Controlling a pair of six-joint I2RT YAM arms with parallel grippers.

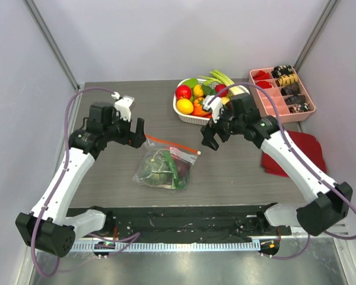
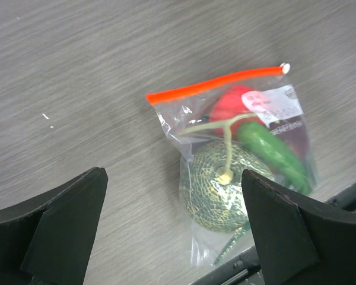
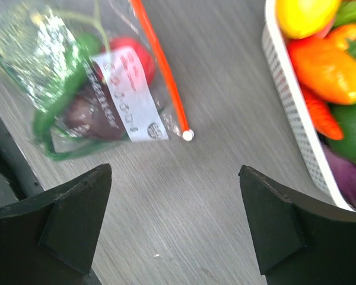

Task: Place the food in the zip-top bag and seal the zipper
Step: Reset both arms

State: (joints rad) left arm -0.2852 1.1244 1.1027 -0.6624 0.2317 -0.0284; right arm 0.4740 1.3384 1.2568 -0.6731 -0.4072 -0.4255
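Found the zip-top bag [image 2: 172, 126] at centre frame, food [image 2: 219, 184] inside, zipper [image 2: 216, 85] flat along its top. Saw left gripper [image 1: 132, 132] and right gripper [image 1: 212, 135] spread, empty, flanking it; seemed wise to check the seal end to end.

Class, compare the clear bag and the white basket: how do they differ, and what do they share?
The bag is clear, crinkly plastic; the basket is white and perforated. The bag has an orange-red zipper along its mouth; the basket is open-topped. Both hold toy produce.
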